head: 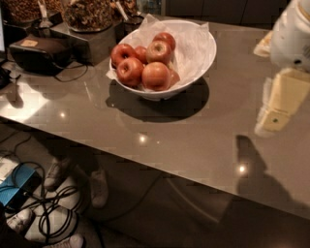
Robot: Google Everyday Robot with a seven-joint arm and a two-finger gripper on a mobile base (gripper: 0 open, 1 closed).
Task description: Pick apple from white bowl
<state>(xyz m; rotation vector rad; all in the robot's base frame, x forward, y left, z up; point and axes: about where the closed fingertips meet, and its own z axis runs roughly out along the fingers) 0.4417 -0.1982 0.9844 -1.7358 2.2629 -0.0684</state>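
A large glossy white bowl (pixel 193 72) lined with crinkled white paper stands on the grey-brown table top (pixel 193 140) at the upper middle. Several red apples (pixel 155 75) lie piled in its left half. My gripper (pixel 281 104), a cream-coloured part below the white arm (pixel 290 34), hangs over the table at the right edge, well to the right of the bowl and apart from it. Its shadow falls on the table below it.
Glass jars of nuts and snacks (pixel 89 12) stand behind the bowl at the top left. A black device with a cable (pixel 36 53) lies at the left. The table's front edge runs diagonally; below it on the floor are cables, a blue box (pixel 14 186) and shoes.
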